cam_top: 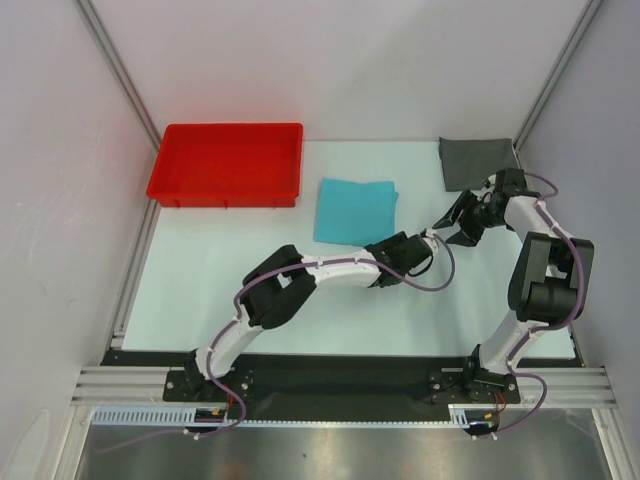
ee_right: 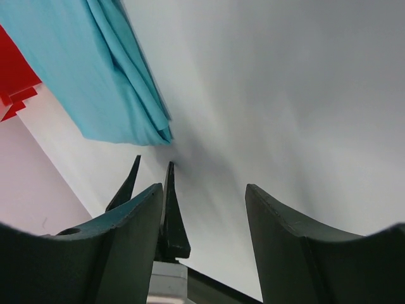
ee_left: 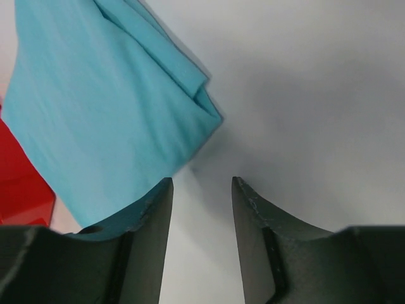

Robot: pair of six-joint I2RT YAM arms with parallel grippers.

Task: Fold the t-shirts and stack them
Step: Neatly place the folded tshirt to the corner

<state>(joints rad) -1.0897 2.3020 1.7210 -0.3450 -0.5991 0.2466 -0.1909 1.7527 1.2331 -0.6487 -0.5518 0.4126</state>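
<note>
The turquoise t-shirt lies folded into a rectangle on the table's middle. Its near corner shows layered folds, also seen from the right wrist. The dark grey t-shirt lies folded at the back right. My left gripper is open and empty, its tips just short of the turquoise shirt's right front corner. My right gripper is also open and empty. It hangs between the two shirts and points toward the left gripper's fingers.
A red plastic tray stands at the back left, beside the turquoise shirt; its edge shows in both wrist views. Grey walls and metal rails enclose the table. The right arm's wrist sits by the grey shirt's front corner.
</note>
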